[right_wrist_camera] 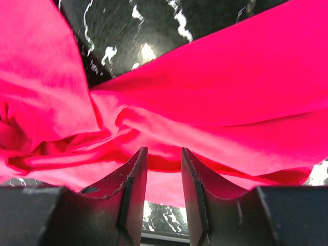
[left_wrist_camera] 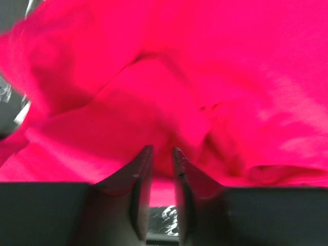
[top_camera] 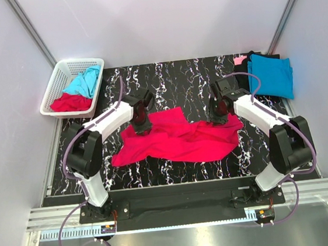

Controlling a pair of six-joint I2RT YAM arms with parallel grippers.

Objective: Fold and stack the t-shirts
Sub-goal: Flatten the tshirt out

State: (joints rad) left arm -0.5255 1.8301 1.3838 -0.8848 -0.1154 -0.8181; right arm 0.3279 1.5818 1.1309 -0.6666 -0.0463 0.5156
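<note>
A: Where's the red shirt (top_camera: 177,140)?

B: Middle of the black marble table (top_camera: 165,76). It's crumpled, spread wide between the 2 arms, not folded. Wrinkles run across it.

A: Left gripper (top_camera: 141,125)?

B: Pointing down on the shirt's far left edge. In the wrist view its fingers (left_wrist_camera: 139,171) stand close together with a thin gap, and red cloth shows in the gap. Pinched, or just cloth lying behind the tips? Cannot tell.

A: Right gripper (top_camera: 218,116)?

B: Down on the shirt's far right corner. Its fingers (right_wrist_camera: 134,171) sit wider apart than the left ones, with a ridge of red cloth right at the tips and bare table beyond it. Not grasping the shirt yet.

A: Other shirts?

B: The white basket (top_camera: 52,90) at the far left corner holds 2. A turquoise shirt (top_camera: 86,81) is at the far side and a 2nd red shirt (top_camera: 71,102) at the near side, touching.

A: And on the right?

B: 1 pile at the far right edge, well apart from the grippers. A folded turquoise shirt (top_camera: 271,75) is on top. Black cloth (top_camera: 243,76) pokes out under its left side, and pink cloth (top_camera: 240,60) shows at the far left corner of the pile.
</note>
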